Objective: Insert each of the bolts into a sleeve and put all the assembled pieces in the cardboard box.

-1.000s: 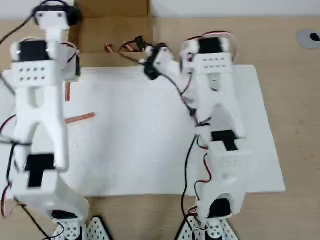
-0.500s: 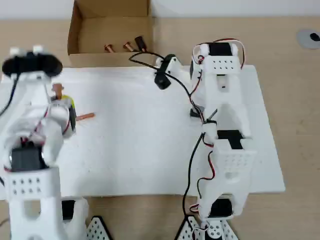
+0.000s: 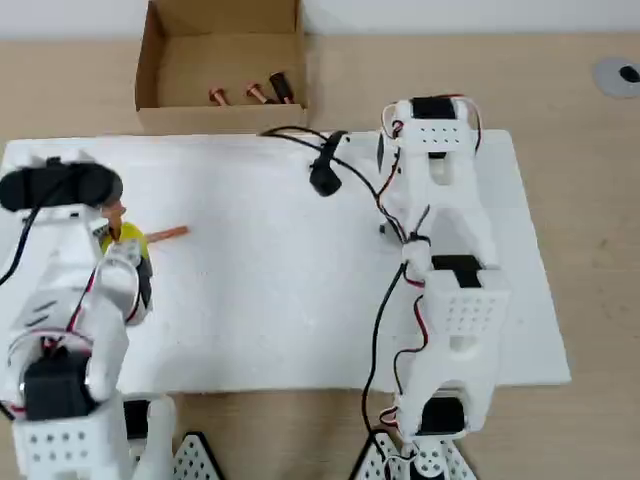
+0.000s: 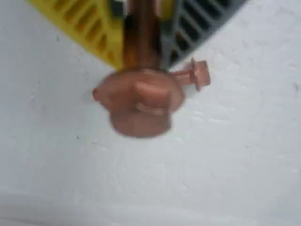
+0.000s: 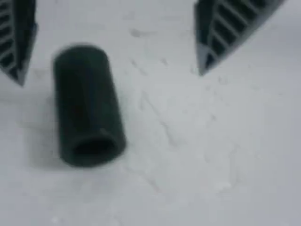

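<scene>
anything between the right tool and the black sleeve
Nothing. In the right wrist view the black cylindrical sleeve lies on bare white foam sheet between the open right tool's fingers, touching neither.

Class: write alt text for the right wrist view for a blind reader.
A black sleeve lies on its side on a white mat, hollow end toward the camera. The right end effector is open, the sleeve between its fingers, nearer one.
</scene>
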Tool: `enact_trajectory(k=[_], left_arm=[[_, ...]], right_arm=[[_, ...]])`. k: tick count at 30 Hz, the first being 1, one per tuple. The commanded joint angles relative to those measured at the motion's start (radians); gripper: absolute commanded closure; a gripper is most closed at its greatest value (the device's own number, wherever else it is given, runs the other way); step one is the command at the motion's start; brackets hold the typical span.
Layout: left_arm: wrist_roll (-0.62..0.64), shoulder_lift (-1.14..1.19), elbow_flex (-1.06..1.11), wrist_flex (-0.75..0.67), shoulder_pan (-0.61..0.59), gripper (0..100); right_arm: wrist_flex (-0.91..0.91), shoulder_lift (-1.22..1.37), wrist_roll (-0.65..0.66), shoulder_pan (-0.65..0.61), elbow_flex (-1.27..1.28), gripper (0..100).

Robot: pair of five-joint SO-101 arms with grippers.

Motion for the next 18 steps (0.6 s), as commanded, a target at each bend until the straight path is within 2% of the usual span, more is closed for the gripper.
enact_trajectory(k=[1, 11, 18], left_arm=[[-0.002, -0.088, -0.006, 0.035, -0.012, 99], [-0.003, -0.3, -0.006, 0.15, -0.008, 99], [-0.003, -0.337, -0.006, 0.152, -0.012, 99]], right_arm=[[-0.003, 0.035, 0.009, 0.015, -0.008, 72.2], [-0.035, 0.096, 0.006, 0.013, -0.01, 72.4], [-0.028, 0.104, 0.006, 0.013, -0.002, 72.5]])
